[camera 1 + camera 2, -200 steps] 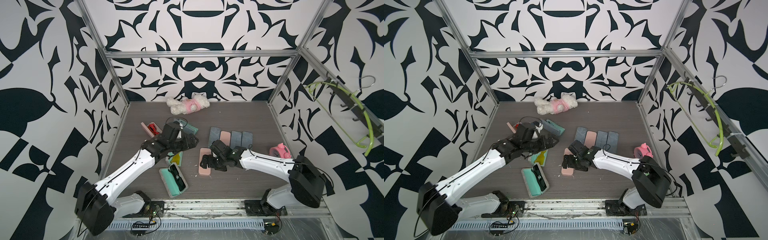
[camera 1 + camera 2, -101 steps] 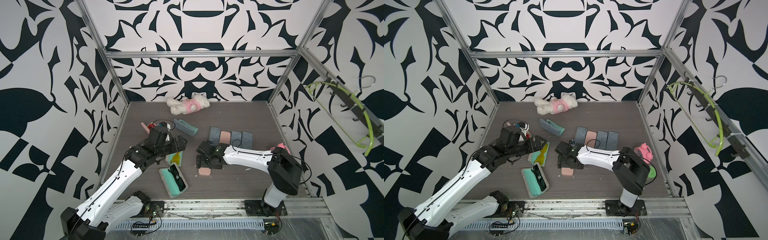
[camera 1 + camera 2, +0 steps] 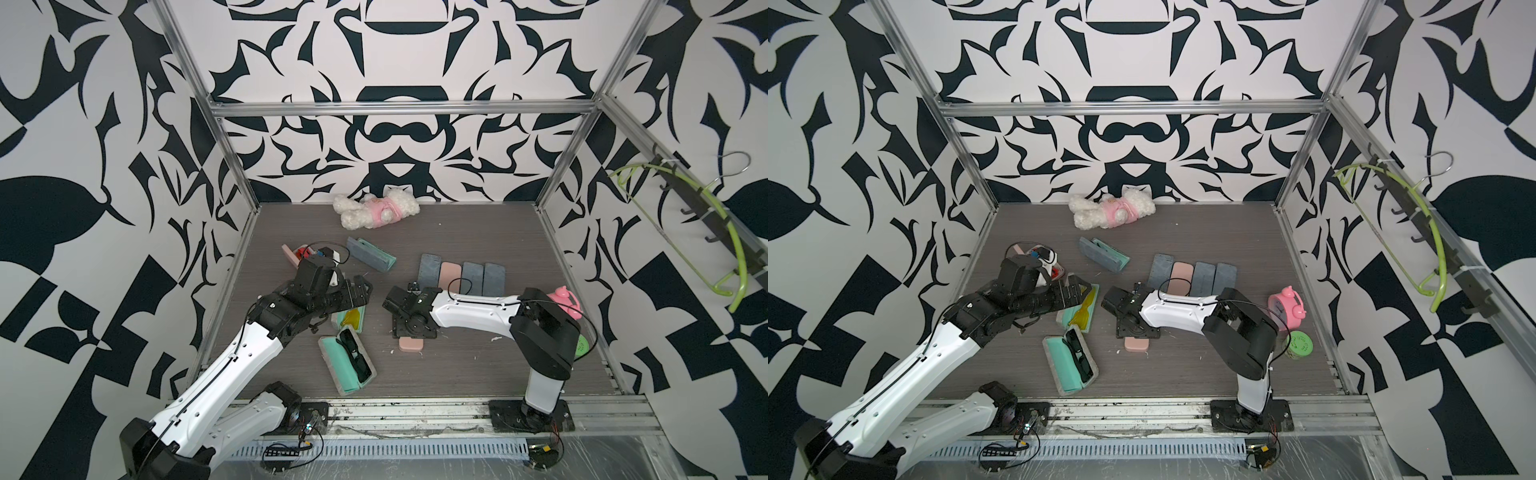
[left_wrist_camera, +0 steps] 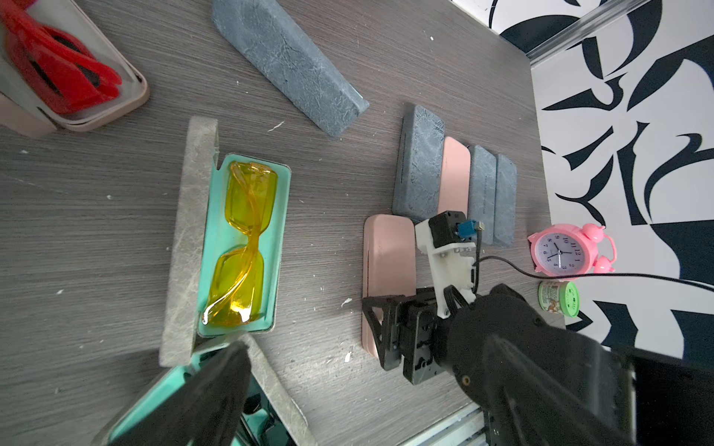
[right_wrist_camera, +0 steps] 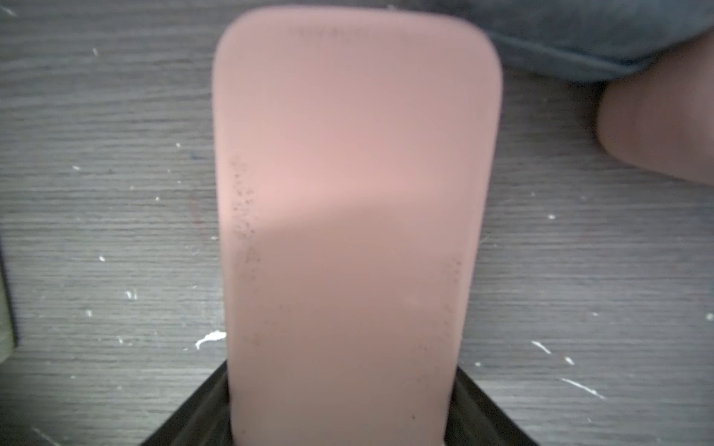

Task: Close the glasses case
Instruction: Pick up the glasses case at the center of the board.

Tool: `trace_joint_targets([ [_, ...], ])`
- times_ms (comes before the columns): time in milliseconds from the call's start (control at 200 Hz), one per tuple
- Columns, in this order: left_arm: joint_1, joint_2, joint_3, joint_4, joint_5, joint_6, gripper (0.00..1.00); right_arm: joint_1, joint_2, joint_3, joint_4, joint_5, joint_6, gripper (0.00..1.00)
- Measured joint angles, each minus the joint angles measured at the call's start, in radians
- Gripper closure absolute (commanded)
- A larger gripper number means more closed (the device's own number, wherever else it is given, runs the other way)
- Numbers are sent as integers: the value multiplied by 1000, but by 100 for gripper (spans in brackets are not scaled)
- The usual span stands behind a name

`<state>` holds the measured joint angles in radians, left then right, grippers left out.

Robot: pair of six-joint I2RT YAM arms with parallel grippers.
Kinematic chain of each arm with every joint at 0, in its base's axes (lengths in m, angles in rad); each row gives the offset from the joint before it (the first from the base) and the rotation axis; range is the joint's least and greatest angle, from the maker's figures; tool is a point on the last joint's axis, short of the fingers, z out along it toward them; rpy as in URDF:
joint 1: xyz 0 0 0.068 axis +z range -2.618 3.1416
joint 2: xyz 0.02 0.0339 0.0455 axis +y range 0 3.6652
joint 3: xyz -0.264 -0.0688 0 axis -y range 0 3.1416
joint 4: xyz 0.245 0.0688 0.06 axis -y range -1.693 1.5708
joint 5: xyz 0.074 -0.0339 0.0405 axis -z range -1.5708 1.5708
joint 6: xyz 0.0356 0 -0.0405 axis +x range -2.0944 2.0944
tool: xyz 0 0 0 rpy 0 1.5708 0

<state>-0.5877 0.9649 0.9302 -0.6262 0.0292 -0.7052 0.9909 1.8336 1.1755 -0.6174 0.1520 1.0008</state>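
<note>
Near the middle of the surface (image 3: 457, 374), the right pincer (image 3: 411, 330) pinches the closed pink case (image 3: 410, 344) by its long sides; the left pincer (image 3: 359, 290) hangs spread above the open mint case (image 4: 185, 239) with yellow glasses (image 4: 243, 247).

The right gripper (image 3: 412, 329) sits low over the pink case (image 3: 410, 344).

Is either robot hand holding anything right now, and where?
Left hand: open, empty. Right hand straddles the closed pink case across its long sides near one end; a firm grip cannot be told.
</note>
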Motion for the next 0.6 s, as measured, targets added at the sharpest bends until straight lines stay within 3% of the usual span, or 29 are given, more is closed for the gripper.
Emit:
trace_joint_targets([
  [285,6,0,-2,0,0,5,1,2,-3,1,0,2,-1,39],
  [600,6,0,-2,0,0,7,0,0,-130,9,-32,9,-23,40],
])
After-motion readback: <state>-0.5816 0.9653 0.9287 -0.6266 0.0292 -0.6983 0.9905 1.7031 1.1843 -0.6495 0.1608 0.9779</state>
